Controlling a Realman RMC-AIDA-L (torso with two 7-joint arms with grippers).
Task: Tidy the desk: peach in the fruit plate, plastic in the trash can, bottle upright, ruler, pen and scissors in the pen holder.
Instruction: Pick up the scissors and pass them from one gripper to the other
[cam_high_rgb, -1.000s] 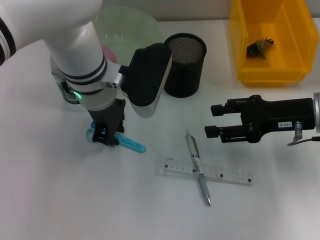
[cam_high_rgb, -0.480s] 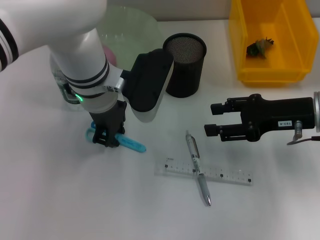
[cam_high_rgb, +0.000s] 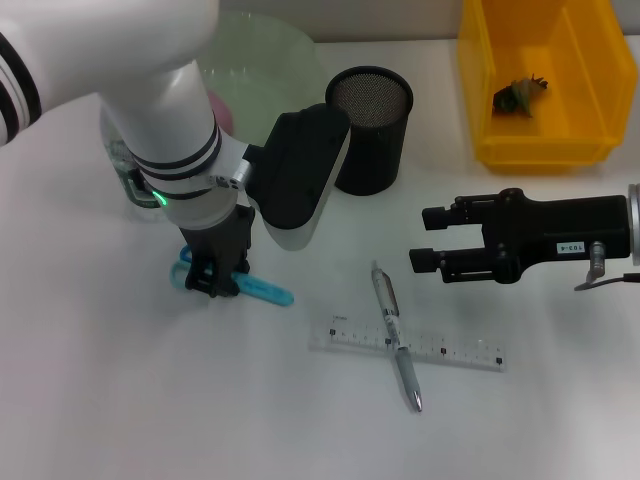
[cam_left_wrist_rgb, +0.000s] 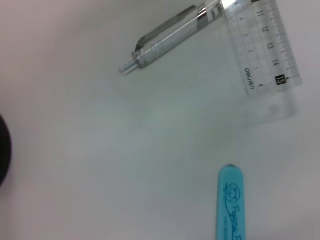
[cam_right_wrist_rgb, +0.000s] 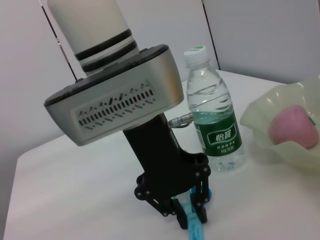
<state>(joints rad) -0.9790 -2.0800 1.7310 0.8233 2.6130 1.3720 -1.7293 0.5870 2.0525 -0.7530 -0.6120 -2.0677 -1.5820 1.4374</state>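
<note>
The blue scissors (cam_high_rgb: 268, 291) lie on the table at the left. My left gripper (cam_high_rgb: 213, 280) is down on their handle end, its fingers (cam_right_wrist_rgb: 200, 210) closed against the blue plastic (cam_right_wrist_rgb: 192, 229). The scissors' tip shows in the left wrist view (cam_left_wrist_rgb: 230, 205). The pen (cam_high_rgb: 396, 335) lies across the clear ruler (cam_high_rgb: 440, 350) at centre front. The black mesh pen holder (cam_high_rgb: 368, 135) stands behind them. My right gripper (cam_high_rgb: 422, 240) is open and empty, right of the pen. The bottle (cam_right_wrist_rgb: 215, 120) stands upright. The peach (cam_right_wrist_rgb: 292, 125) lies in the green plate (cam_high_rgb: 262, 55).
A yellow bin (cam_high_rgb: 590, 150) at the back right holds a crumpled piece of plastic (cam_high_rgb: 518, 95). The left arm's bulky wrist (cam_high_rgb: 300, 170) hangs close to the pen holder. Bare table lies along the front and the left.
My left arm has shifted slightly and the gripper has sunk a little onto the scissors. The scissors, pen, ruler and right arm have not moved.
</note>
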